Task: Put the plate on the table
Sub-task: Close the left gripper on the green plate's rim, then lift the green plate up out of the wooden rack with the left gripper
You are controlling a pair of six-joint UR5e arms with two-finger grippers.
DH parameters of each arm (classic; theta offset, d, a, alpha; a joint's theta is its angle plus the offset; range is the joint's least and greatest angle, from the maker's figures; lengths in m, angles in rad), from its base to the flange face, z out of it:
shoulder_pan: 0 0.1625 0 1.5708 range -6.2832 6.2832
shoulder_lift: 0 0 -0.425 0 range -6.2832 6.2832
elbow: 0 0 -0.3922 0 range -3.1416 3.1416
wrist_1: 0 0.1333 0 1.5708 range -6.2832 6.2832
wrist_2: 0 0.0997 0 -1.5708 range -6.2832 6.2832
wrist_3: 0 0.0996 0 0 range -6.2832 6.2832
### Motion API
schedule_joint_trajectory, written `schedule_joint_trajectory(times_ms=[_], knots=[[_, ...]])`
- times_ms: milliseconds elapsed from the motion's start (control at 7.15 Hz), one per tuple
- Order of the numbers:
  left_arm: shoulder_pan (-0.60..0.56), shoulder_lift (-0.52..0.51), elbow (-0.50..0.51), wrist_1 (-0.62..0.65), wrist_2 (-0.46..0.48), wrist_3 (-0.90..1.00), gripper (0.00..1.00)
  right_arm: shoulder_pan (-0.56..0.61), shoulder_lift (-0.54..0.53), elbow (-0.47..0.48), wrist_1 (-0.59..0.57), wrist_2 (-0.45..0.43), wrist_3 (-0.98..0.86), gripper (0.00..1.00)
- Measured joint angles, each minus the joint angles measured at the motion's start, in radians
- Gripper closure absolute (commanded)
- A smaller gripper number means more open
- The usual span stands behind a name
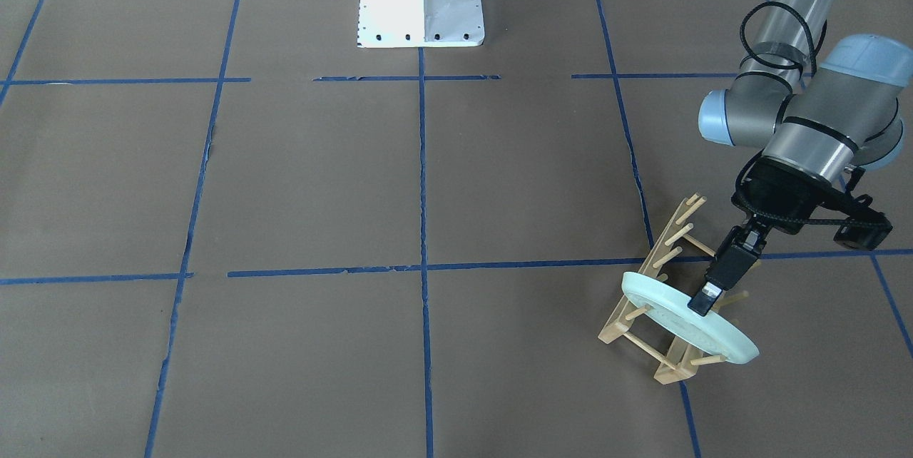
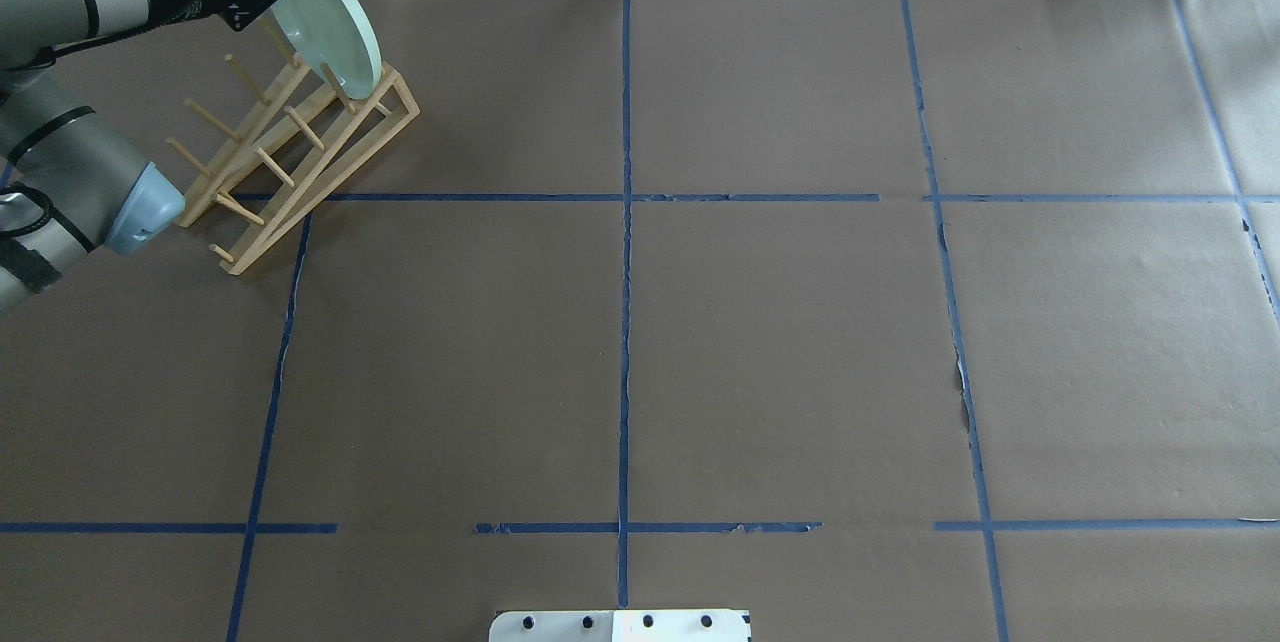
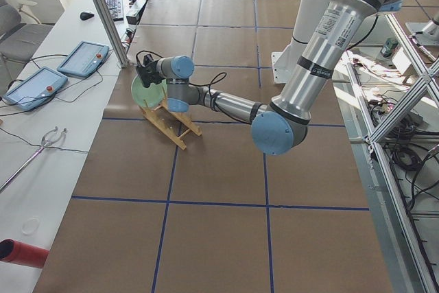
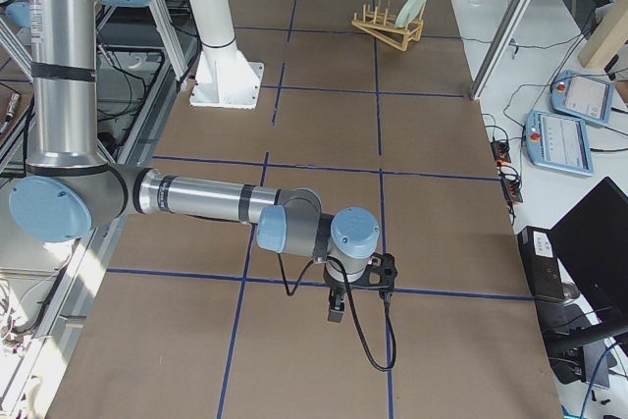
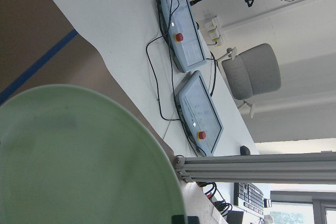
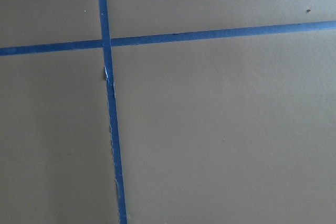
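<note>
The pale mint-green plate (image 1: 674,315) stands tilted between the pegs at the end of the light wooden rack (image 1: 667,247), near the table's far left corner in the overhead view (image 2: 330,22). My left gripper (image 1: 701,302) reaches down over the plate's upper rim, with one finger lying on its face, and looks shut on it. The plate fills the lower left of the left wrist view (image 5: 79,156). My right gripper (image 4: 336,311) hangs over bare brown table (image 6: 220,129) and shows only in the exterior right view. I cannot tell whether it is open or shut.
The white robot base (image 1: 421,1) stands at the table's middle edge. A white bench with two teach pendants (image 5: 199,111) and an aluminium post (image 3: 103,12) runs just beyond the rack. Blue tape lines divide the brown table (image 2: 780,352).
</note>
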Motion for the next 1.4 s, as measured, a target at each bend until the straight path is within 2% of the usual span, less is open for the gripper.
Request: schedule_joint_trajectory(times_ms=[839,1399], knots=[[-0.006,0.038,0.0,-0.151,0.002,-0.097,1.0,0.0,0.0,0.0,0.0,0.0,0.0,0.0],[-0.01,0.046,0.0,-0.201,0.016,-0.17,1.0,0.0,0.0,0.0,0.0,0.0,0.0,0.0]])
